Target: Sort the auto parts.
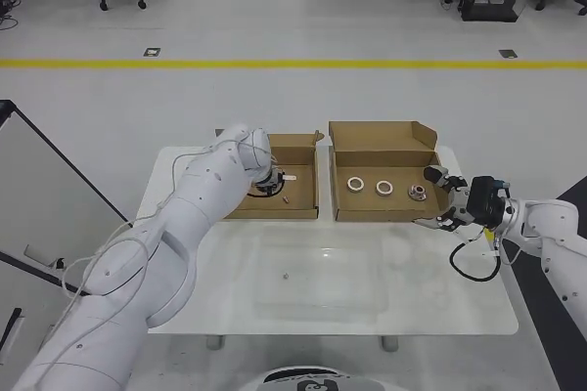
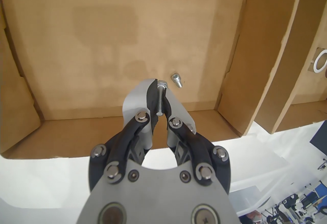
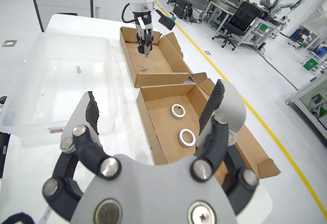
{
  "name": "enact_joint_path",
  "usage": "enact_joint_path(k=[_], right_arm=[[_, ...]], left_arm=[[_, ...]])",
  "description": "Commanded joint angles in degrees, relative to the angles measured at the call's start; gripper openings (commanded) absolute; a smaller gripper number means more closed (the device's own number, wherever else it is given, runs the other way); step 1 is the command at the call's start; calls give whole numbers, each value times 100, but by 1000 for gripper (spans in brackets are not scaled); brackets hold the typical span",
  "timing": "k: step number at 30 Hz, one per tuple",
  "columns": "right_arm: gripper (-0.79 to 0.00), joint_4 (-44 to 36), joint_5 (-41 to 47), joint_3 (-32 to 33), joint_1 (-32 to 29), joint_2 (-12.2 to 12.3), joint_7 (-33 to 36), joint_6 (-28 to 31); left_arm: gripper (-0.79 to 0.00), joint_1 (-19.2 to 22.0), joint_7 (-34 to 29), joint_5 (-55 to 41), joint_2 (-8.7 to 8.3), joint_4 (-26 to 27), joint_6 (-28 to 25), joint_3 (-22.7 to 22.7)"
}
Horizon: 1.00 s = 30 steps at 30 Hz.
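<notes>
Left end effector [image 2: 161, 87] is pinched tight on a bolt [image 2: 160, 98], pads pressed on the threaded shank. The bolt's long axis runs along the fingers, hex end out at the tips and aimed down at the floor of the left box [image 2: 115, 18]. So the drop spot lies straight ahead of the tips, i.e. directly below, w/ air btwn hex end and cardboard, not touching. A loose bolt [image 2: 176, 80] lies on that floor just beside the tips, a bit off to one side and apart from the held one. Judged: the step in hand is release into the bolt box. W/ the shank hanging approx vertical it'll prob topple and roll a little on landing, but the box walls are well apart from the tips so it should stay in. Right end effector [image 3: 155, 91] is spread wide, holding nothing, hovering by the near end of the right box [image 3: 146, 117], w/ the rings [image 3: 178, 110] ahead of and below its fingers. One last bolt [image 3: 79, 69] lies in the clear tub [image 3: 51, 87] on the bench [image 1: 421, 293], well apart from both end effectors. The left looks nearer to it than the right, so prob the left arm's next pick
</notes>
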<state>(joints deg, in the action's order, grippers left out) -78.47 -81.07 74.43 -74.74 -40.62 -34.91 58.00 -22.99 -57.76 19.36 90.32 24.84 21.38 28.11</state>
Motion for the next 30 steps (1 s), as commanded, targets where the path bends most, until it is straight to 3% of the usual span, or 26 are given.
enact_joint_path(k=[1,19,25,26,27,29,30], right_arm=[[0,0,-1,-1,0,0,-7,0],[0,0,-1,-1,0,0,-7,0],[0,0,-1,-1,0,0,-7,0],[0,0,-1,-1,0,0,-7,0],[0,0,-1,-1,0,0,-7,0],[0,0,-1,-1,0,0,-7,0],[0,0,-1,-1,0,0,-7,0]], left_arm=[[-785,38,77,-4,70,-172,10,-5],[-785,183,182,-1,533,-1139,-181,10],[-594,208,150,-50,595,-1334,-323,77],[-493,211,148,-67,601,-1357,-351,94],[-446,217,152,-84,605,-1382,-377,111],[-129,232,151,-118,609,-1426,-438,148],[-46,241,148,-135,609,-1448,-460,166]])
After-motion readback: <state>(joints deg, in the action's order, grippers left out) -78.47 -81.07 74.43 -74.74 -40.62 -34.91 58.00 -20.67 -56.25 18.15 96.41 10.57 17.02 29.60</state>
